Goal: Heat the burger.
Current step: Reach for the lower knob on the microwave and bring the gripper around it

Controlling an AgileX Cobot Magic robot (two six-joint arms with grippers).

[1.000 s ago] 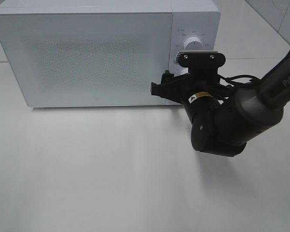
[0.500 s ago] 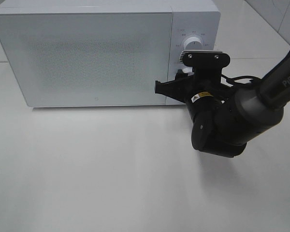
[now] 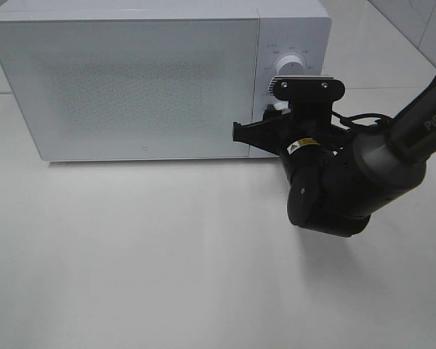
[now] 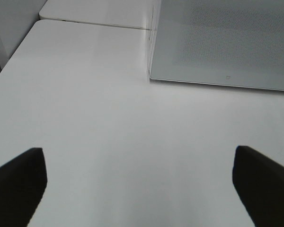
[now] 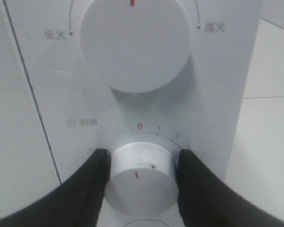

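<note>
No burger shows in any view. The white microwave (image 3: 131, 87) stands at the back of the table with its door closed. My right gripper (image 5: 142, 177) is at the control panel, its black fingers (image 5: 92, 182) pressed against both sides of the lower timer knob (image 5: 141, 174), whose red mark points up toward the 0. The overhead view shows that gripper (image 3: 272, 123) low on the panel, under the upper power knob (image 3: 289, 65). My left gripper (image 4: 142, 184) is open over bare table, holding nothing, in front of the microwave's left front corner (image 4: 151, 75).
The white table (image 3: 167, 254) stretches in front of the microwave. The right arm's dark wrist (image 3: 334, 189) hangs over the table's right half. A table seam (image 4: 94, 23) runs left of the microwave.
My right gripper's jaws have narrowed from wide open onto the timer knob; the visible finger shifted inward. The left gripper has not moved.
</note>
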